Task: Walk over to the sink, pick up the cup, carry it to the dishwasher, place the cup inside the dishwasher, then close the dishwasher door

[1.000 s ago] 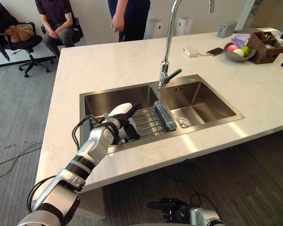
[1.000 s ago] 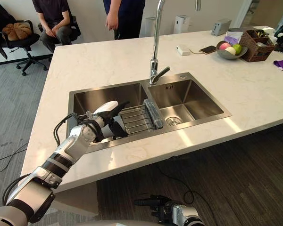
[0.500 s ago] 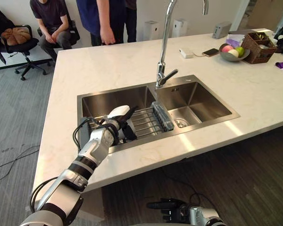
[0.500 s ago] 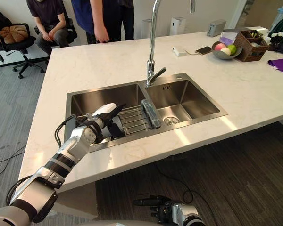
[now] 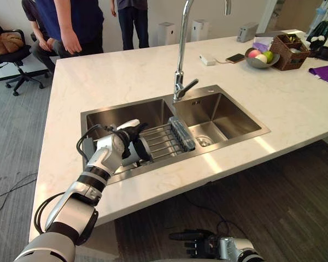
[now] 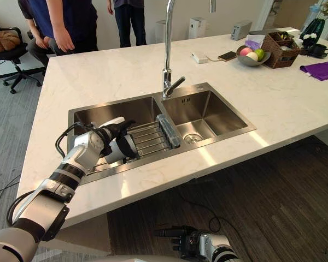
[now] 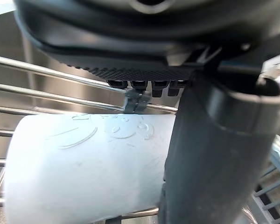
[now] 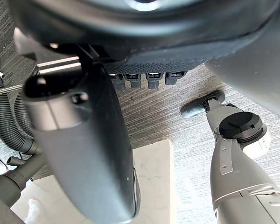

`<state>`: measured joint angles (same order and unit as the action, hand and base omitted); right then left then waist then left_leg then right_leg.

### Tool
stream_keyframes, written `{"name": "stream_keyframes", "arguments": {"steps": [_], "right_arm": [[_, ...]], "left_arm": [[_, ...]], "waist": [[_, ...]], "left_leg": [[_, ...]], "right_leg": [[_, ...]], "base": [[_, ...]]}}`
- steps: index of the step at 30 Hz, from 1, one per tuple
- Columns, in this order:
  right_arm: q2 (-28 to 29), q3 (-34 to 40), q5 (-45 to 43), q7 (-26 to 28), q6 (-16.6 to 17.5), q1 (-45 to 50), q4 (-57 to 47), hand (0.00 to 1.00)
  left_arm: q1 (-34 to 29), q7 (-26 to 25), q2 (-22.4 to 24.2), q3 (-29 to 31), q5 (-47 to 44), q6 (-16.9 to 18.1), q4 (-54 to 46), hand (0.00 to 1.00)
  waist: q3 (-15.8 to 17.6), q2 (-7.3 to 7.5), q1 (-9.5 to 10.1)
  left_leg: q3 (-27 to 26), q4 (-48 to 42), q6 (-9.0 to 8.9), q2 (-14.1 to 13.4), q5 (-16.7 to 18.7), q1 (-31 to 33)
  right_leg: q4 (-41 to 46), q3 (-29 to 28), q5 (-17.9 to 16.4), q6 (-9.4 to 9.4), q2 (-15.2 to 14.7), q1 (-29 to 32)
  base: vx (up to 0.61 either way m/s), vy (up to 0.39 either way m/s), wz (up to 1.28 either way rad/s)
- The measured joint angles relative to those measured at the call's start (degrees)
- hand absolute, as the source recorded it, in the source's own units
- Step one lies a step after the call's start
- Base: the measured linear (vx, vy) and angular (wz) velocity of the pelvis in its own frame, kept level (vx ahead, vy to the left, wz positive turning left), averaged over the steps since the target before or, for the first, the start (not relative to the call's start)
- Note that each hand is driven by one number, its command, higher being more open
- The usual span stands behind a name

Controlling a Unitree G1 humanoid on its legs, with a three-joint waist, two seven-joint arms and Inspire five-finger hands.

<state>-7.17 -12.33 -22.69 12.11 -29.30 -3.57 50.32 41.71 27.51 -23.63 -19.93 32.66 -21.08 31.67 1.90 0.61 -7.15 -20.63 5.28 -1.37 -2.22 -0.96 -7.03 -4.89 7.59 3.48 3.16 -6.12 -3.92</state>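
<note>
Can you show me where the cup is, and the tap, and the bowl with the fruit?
cup [image 7: 79, 168]: left wrist view, on its white side wall.
tap [image 5: 180, 49]: left eye view, on its tall upright pipe.
fruit bowl [image 5: 259, 65]: left eye view, on its grey outer wall.

The stone counter [image 5: 126, 71] with its sink [image 5: 238, 117] bears a fruit bowl [image 5: 259, 65], a wicker basket [image 5: 292, 61] and a phone [image 5: 235, 57].

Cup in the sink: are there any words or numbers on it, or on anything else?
None can be read.
The white cup, lying under the open left hand, bears faint raised marks, too blurred to read.
Anything printed across the counter is too small.
</note>
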Motion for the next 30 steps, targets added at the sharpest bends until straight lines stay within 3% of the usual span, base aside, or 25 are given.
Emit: {"name": "stream_keyframes", "arguments": {"steps": [5,13,23,30], "right_arm": [[0.04,0.81,-0.02,0.28,-0.14,0.04,0.0,1.0],[-0.05,0.97,-0.01,0.52,0.0,0.18,0.03,1.0],[-0.05,2.01,0.11,0.53,0.91,1.58,0.06,1.0],[-0.07,1.95,0.11,0.52,1.36,1.86,0.08,1.0]], "left_arm": [[0.9,2.3,-0.22,1.17,-0.02,-0.01,0.55,1.0],[-0.14,-4.06,-1.94,1.24,-6.87,1.71,2.09,1.0],[-7.04,-5.62,-3.21,1.76,-8.55,1.54,-9.78,1.0],[-9.11,-4.74,-4.88,3.63,-8.55,0.51,-12.94,1.0]], "waist": [[0.11,-0.09,-0.08],[0.27,-0.24,0.22],[0.34,-0.33,1.79],[0.35,-0.35,2.46]], "left_leg": [[-0.03,0.0,0.0,0.01,0.0,0.0],[0.56,0.0,-0.04,0.13,-0.05,0.14],[2.51,0.02,-0.16,0.14,-0.27,0.48],[2.8,0.02,-0.19,0.08,-0.29,0.52]], "right_leg": [[0.0,0.02,0.0,0.0,-0.01,-0.01],[0.03,0.69,-0.05,0.0,-0.15,-0.05],[0.07,2.6,-0.67,-0.32,-0.19,-0.75],[0.07,2.92,-0.81,-0.48,-0.15,-1.01]], "base": [[-0.02,-0.017,0.0],[-0.01,-0.012,0.04],[-0.01,-0.025,0.1],[-0.01,-0.01,0.02]]}}
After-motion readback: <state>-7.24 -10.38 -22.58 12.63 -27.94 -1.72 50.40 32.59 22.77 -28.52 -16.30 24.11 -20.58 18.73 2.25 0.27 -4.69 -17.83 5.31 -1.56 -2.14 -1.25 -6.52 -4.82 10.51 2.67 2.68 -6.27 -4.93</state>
